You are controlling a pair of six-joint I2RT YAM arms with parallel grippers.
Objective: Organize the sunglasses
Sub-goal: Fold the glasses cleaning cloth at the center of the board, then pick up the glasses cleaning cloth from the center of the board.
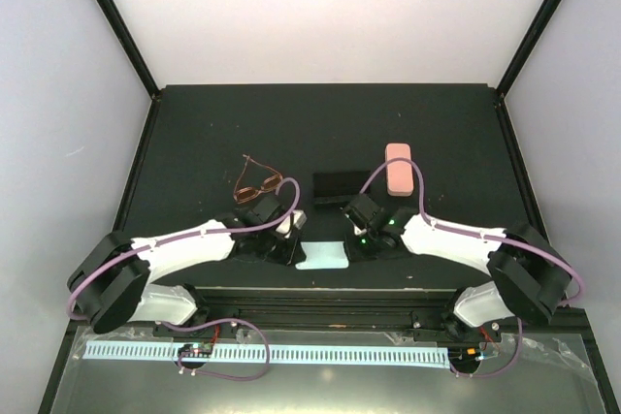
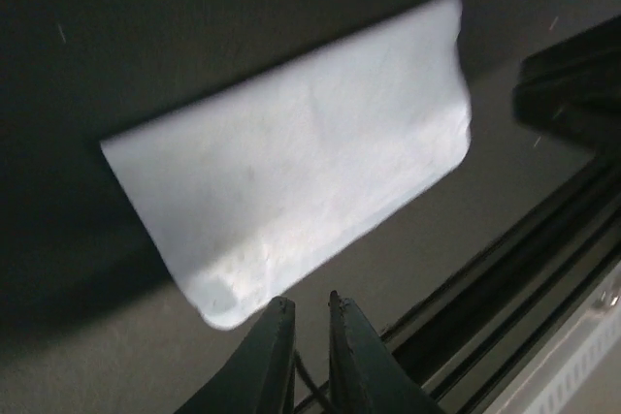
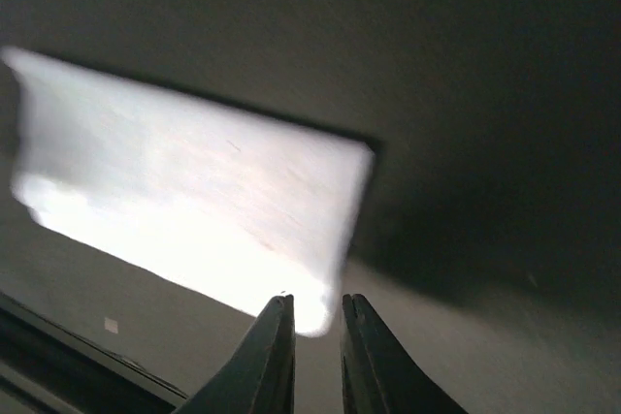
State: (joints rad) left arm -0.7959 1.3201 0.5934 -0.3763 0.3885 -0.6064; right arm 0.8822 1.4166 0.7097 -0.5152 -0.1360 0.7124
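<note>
The sunglasses [image 1: 257, 184], amber-brown, thin-framed, with tinted lenses and one temple sticking out, lie just beyond the left gripper [image 2: 308, 305]. It and the right gripper [image 3: 317, 302] are narrowed, empty, near the cloth [image 2: 291, 181].

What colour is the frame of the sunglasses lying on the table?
The sunglasses have an amber-brown frame. The top external view shows it best.

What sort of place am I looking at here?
Probably a robot test booth: plain white walls box in a black table, two arms are bolted at its near edge, and only props lie out, like sunglasses and a pink case.
</note>
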